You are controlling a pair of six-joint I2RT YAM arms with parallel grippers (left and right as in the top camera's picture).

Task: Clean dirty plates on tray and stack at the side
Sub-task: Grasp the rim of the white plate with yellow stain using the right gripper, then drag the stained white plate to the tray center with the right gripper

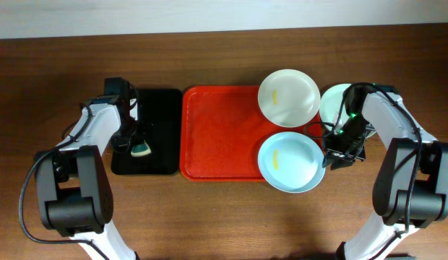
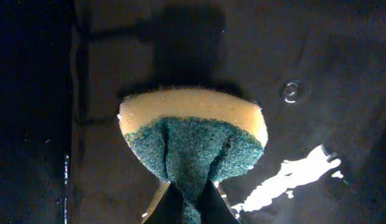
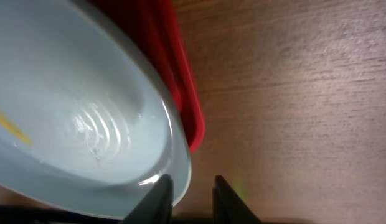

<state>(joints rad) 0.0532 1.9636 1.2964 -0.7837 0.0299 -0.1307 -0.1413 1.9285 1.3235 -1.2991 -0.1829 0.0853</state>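
The red-orange tray [image 1: 217,130] lies mid-table. A white plate [image 1: 287,96] with a yellow smear sits on its far right corner. A light blue plate [image 1: 290,162] with a yellow smear sits on its near right corner, overhanging the rim. A mint green plate [image 1: 334,103] lies on the table right of the tray, partly hidden by my right arm. My right gripper [image 1: 338,155] is open at the blue plate's right rim. In the right wrist view its fingers [image 3: 192,183] straddle the rim of the blue plate [image 3: 75,124]. My left gripper [image 2: 192,199] is shut on a yellow-and-green sponge [image 2: 193,134].
A black tray [image 1: 155,115] lies left of the red tray, and the sponge [image 1: 141,150] hangs over its near left part. Its wet surface [image 2: 305,50] fills the left wrist view. Bare wooden table [image 3: 292,93] lies right of the red tray's corner [image 3: 183,81].
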